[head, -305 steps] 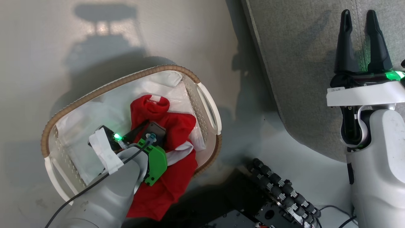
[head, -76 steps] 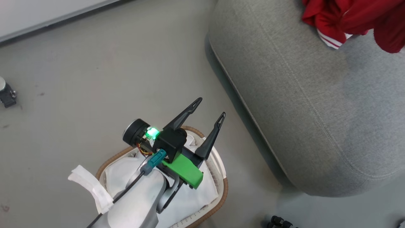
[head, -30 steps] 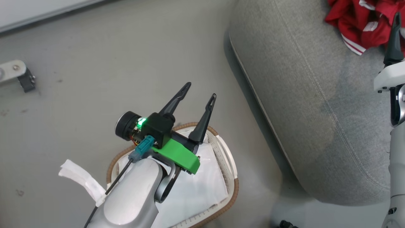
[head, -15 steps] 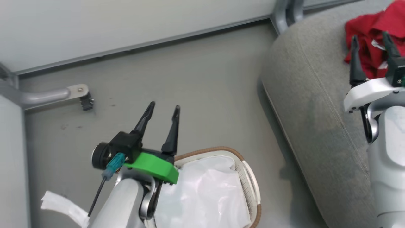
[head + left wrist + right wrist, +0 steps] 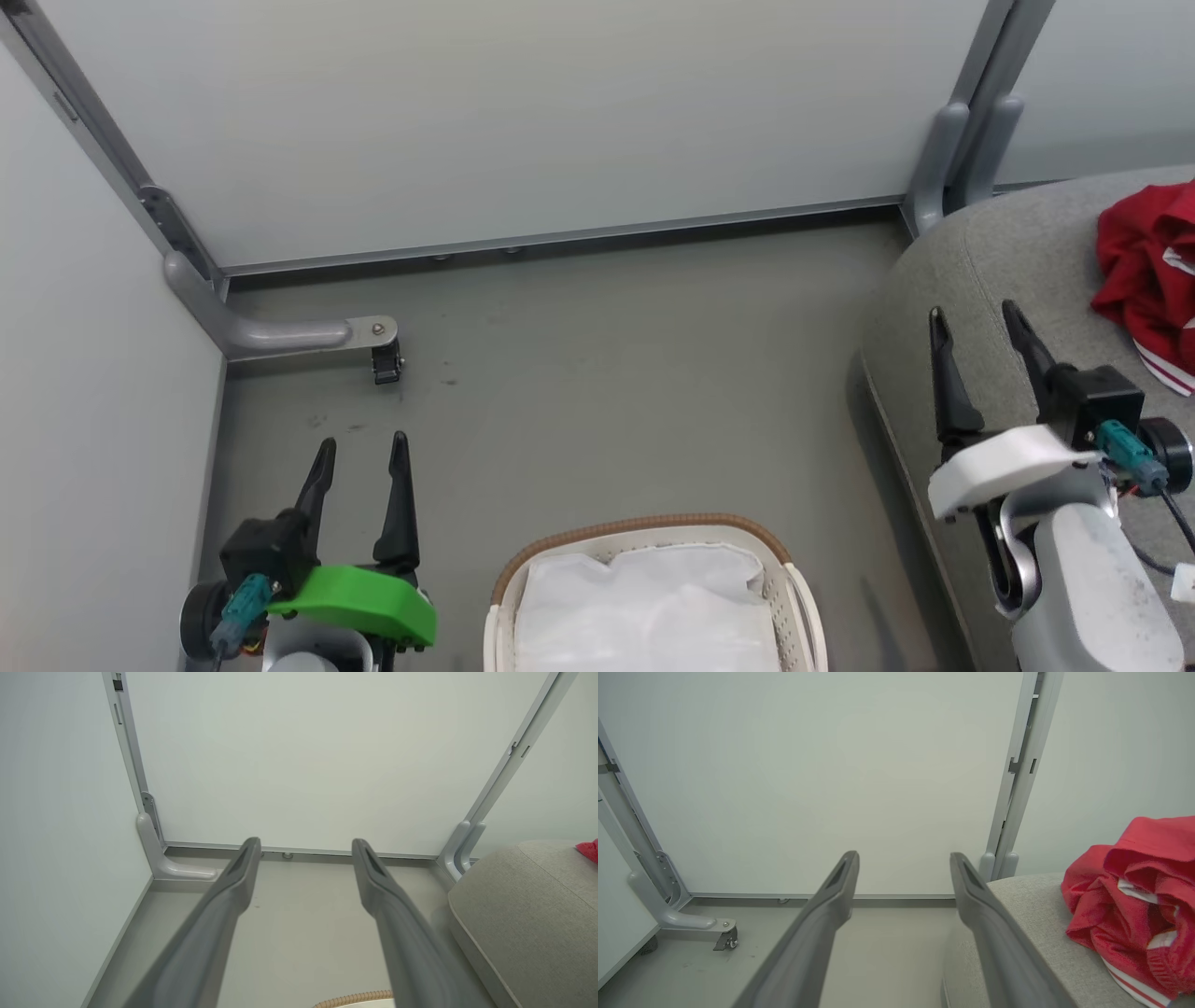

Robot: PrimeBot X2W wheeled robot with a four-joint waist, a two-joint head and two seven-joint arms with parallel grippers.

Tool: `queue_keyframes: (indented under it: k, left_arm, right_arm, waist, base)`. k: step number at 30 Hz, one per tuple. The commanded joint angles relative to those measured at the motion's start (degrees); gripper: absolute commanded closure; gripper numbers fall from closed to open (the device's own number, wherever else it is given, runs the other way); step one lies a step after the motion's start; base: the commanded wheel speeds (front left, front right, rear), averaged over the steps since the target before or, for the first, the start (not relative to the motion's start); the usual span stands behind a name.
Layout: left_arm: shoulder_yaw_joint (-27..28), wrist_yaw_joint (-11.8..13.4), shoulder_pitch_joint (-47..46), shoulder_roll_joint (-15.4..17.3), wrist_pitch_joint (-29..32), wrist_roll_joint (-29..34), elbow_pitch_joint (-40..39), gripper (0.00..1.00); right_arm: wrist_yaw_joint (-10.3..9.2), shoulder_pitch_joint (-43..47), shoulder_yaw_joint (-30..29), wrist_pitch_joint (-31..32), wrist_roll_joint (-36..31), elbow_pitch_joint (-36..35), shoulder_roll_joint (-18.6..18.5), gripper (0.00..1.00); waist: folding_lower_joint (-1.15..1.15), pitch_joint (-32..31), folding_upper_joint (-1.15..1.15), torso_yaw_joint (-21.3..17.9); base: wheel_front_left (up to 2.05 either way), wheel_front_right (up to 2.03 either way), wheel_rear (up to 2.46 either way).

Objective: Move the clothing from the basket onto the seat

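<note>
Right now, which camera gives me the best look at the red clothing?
The right wrist view: the clothing lies bunched on the seat, folds and striped trim clear. The head view crops it at the right edge; the left wrist view catches a red sliver.

The clothing [image 5: 1144, 271] is soft red fabric with ribbed, white-striped trim. The seat [image 5: 1008, 252] wears matt, coarse-woven grey upholstery with stitched seams. The basket [image 5: 644, 525] has a brown woven rim, white perforated plastic walls and a crumpled white plastic-film lining [image 5: 653, 607]. The floor [image 5: 607, 373] is smooth, matt grey and scuffed. The left gripper [image 5: 362, 446] and right gripper [image 5: 971, 313] have matt dark fingers [image 5: 401, 504]; the left carries a smooth green plastic bracket [image 5: 359, 597].
</note>
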Motion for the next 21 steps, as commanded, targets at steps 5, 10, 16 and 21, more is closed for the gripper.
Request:
queue_keyframes:
  k: [5,10,16,21]
  left_arm:
    - [1.4,0.0,4.5,0.0,0.0,-0.8,-1.8,0.00]
    - [1.4,0.4,7.4,0.0,0.0,-1.5,-3.1,0.00]
    - [0.7,0.7,8.7,0.0,0.0,-2.1,-3.6,0.00]
    - [0.7,0.7,9.0,0.0,0.0,-2.0,-3.2,0.00]
  right_arm:
    - [-0.08,6.6,2.6,0.0,5.2,-2.8,-0.1,0.00]
    - [-0.08,11.1,4.9,0.0,5.7,-5.0,-0.2,0.00]
    - [-0.08,14.5,5.4,0.0,7.5,-6.3,-0.1,0.00]
    - [-0.08,15.1,5.6,0.0,8.2,-6.0,-0.1,0.00]
  waist:
    - [0.00,-2.7,0.00,2.4]
    - [0.00,-3.3,0.00,2.6]
    - [0.00,-3.9,0.00,2.4]
    - [0.00,-4.1,0.00,2.1]
  base:
    - [0.00,0.00,0.00]
    - [0.00,0.00,0.00]
    - [0.00,0.00,0.00]
    - [0.00,0.00,0.00]
